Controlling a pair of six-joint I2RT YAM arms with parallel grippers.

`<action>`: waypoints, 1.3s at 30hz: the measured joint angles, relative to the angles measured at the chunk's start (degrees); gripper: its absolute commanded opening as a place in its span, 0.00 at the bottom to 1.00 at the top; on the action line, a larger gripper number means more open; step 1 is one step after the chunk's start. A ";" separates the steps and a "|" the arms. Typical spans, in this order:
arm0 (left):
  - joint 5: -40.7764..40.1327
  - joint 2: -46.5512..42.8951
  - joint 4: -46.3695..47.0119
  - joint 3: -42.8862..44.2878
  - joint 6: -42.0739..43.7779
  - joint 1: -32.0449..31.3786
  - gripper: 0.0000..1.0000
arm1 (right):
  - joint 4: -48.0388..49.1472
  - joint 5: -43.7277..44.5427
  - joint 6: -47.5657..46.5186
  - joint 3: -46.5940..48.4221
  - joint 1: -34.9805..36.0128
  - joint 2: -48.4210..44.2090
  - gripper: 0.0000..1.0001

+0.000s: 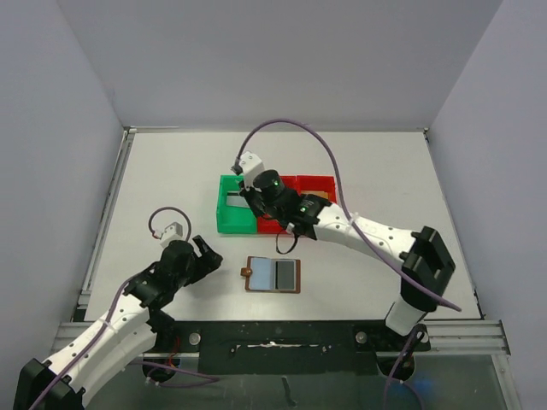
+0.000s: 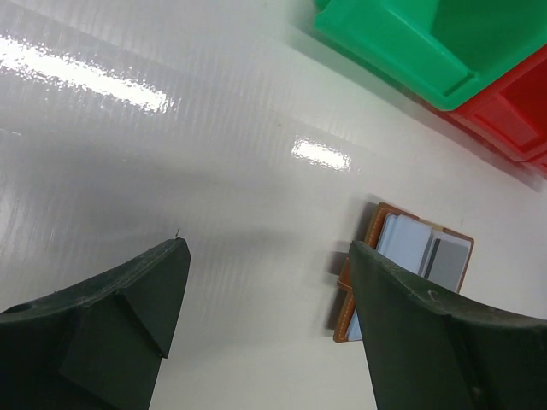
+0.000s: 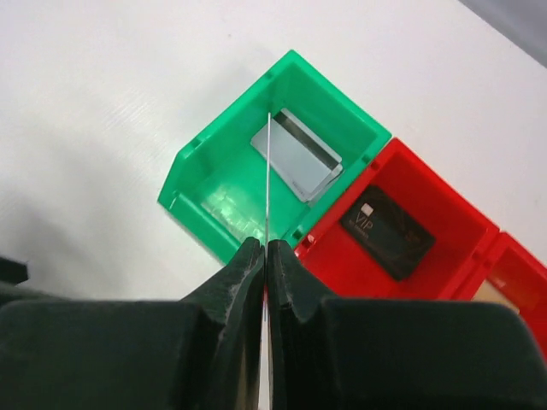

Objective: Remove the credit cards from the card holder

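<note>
The card holder (image 1: 272, 275), a brown leather wallet, lies open and flat on the table ahead of the arm bases. Pale blue and grey panels show inside it; in the left wrist view the card holder (image 2: 402, 248) is partly hidden behind a finger. My left gripper (image 1: 205, 254) (image 2: 267, 248) stands open just left of it, nothing between its fingers. My right gripper (image 1: 246, 193) (image 3: 266, 245) hovers over the green bin (image 3: 205, 192), shut on a thin pale credit card (image 3: 267, 171) seen edge-on. A grey credit card (image 3: 295, 154) lies in that bin.
A red bin (image 3: 444, 213) next to the green one holds a black card (image 3: 386, 232) marked VIP. A second red bin (image 3: 517, 269) stands to its right. The green bin (image 1: 235, 213) and red bins (image 1: 312, 184) sit mid-table, behind the wallet.
</note>
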 measured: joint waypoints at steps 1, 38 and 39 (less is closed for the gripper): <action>0.00 0.39 -0.31 0.00 -0.44 0.02 0.75 | -0.81 0.20 -0.72 2.43 -0.02 2.27 0.00; -5.33 -5.95 -9.44 3.65 -8.26 0.44 0.76 | -15.26 3.26 -25.16 32.35 -4.39 35.26 0.00; -5.31 -5.81 -9.44 3.65 -8.24 0.44 0.76 | -15.23 3.23 -25.66 32.13 -4.39 35.26 0.00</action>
